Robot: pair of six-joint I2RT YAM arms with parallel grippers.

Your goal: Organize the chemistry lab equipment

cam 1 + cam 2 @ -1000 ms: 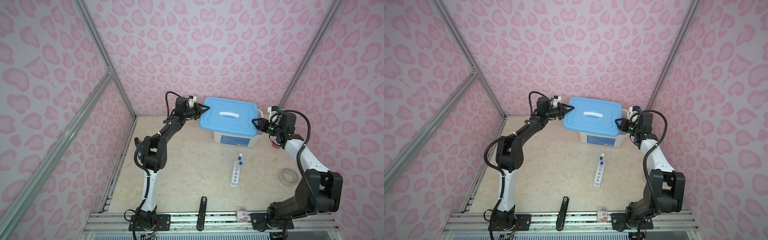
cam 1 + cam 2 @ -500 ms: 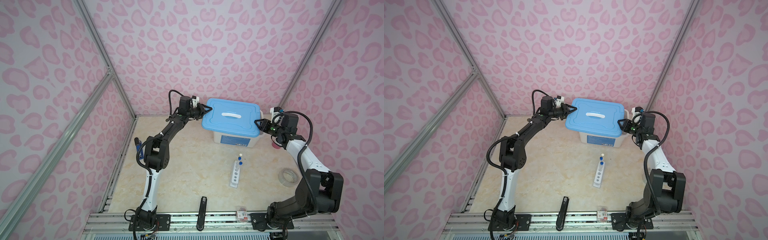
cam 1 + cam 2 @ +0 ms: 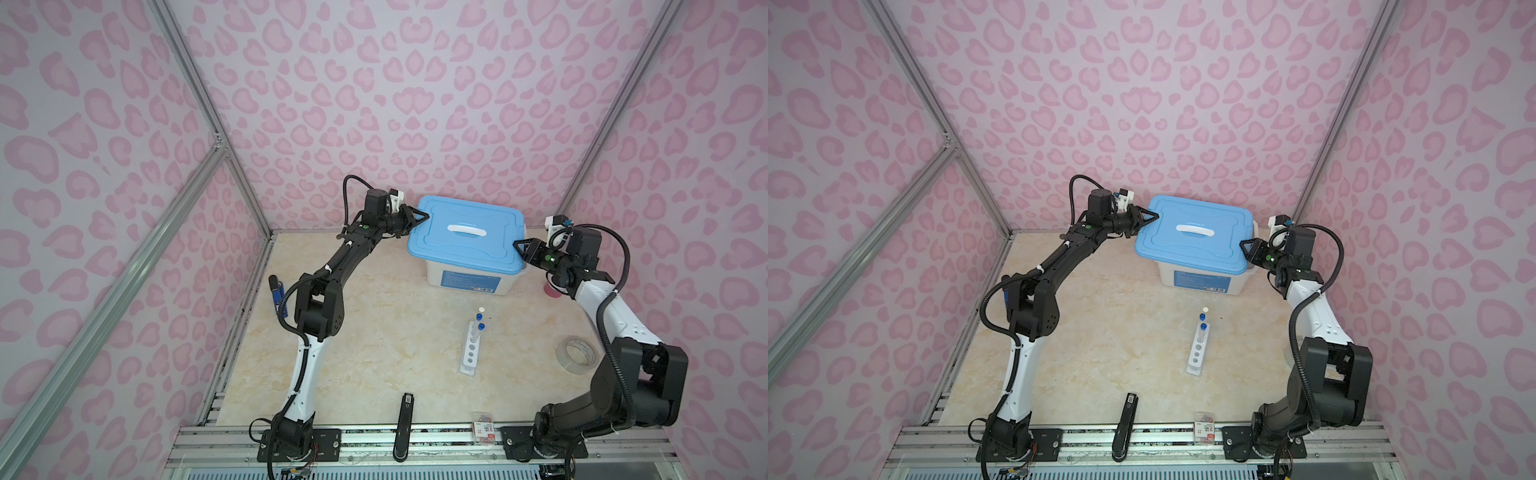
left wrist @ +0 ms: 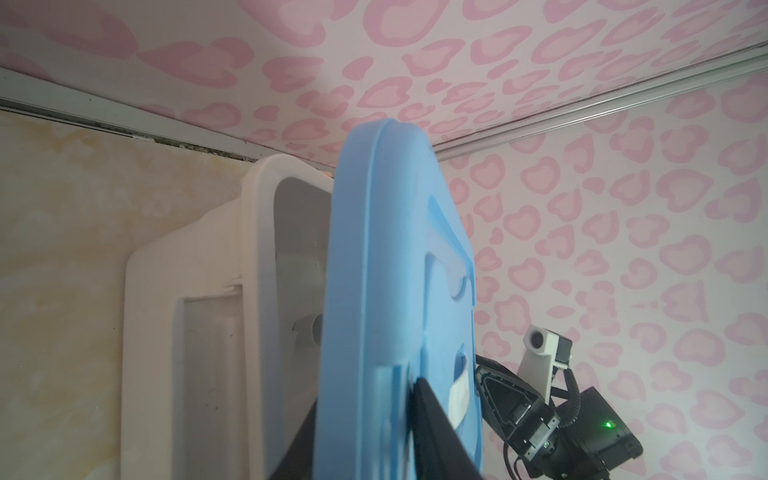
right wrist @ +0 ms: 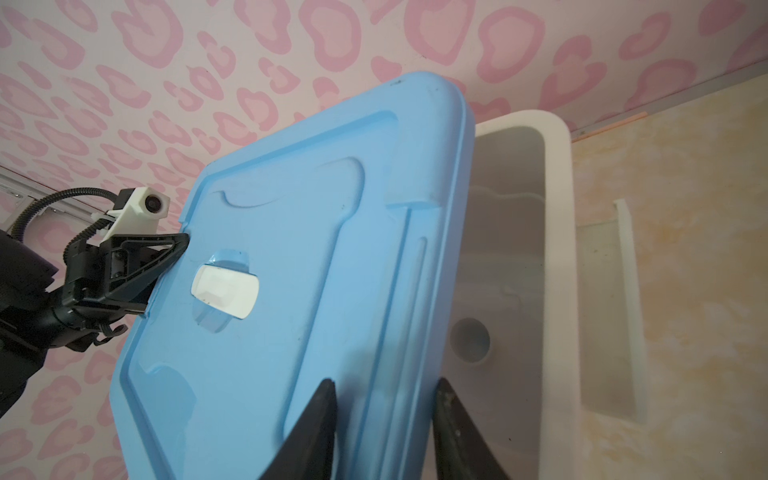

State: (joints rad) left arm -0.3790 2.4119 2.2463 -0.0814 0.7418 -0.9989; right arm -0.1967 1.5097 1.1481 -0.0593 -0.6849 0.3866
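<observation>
Here's the beige table (image 3: 374,332), walled in pink. At its far end sits the white storage box (image 3: 469,282), the biggest thing on it. Above the box is the blue lid (image 3: 465,245), and it is not seated. Both wrist views show it tilted clear of the rim, with the box's pale inside exposed.

The two arms reach in from opposite sides. The left tool (image 3: 424,215) has its jaws partly closed on the lid's left edge, one finger on top and one underneath. The right tool (image 3: 517,245) has the right edge clamped between its two black fingers. So the lid hangs between them.

Nearer the front, in the middle of the table, the white holed rack (image 3: 471,349) lies well apart from the box, with its near holes empty. Off to the right rests a clear tape roll (image 3: 575,355). At the front edge a black stapler (image 3: 405,432) overhangs the rail.

Two blue-capped test tubes (image 3: 481,322) stand upright in the rack's far holes. A tiny pale cup (image 3: 481,309) shows at that same far end. I cannot tell whether it is in the rack or just beside it.
</observation>
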